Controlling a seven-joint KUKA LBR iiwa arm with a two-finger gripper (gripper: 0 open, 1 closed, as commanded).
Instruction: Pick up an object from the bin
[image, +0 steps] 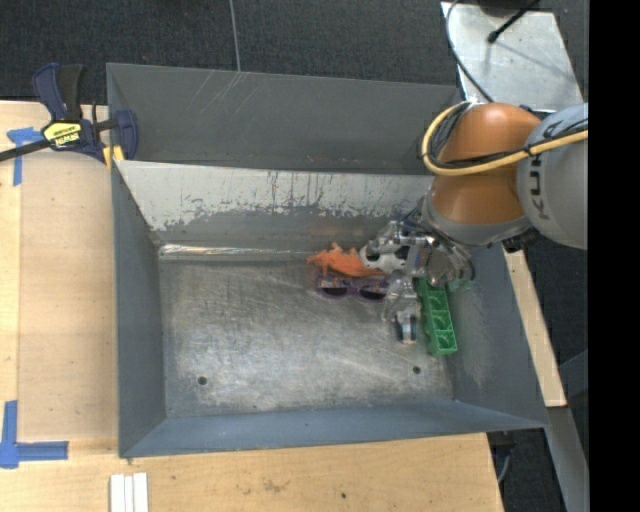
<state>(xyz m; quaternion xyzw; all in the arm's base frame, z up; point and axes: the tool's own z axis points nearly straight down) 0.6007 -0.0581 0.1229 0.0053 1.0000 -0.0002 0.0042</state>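
My gripper (404, 322) hangs low over the bin's right side, its metal fingers pointing down toward the floor. Right beside it, against the right wall, lies a green ribbed plastic piece (438, 318), long and narrow. To the left of the gripper sits an orange toy-like thing (341, 262) near the back wall. A purple thing (350, 289), shaped like small glasses, lies just in front of the orange one. Nothing shows between the fingers.
The arm with its orange cover and yellow cable comes in from the upper right, above the bin's right rear corner. The bin's right wall stands close beside the gripper and the green piece.
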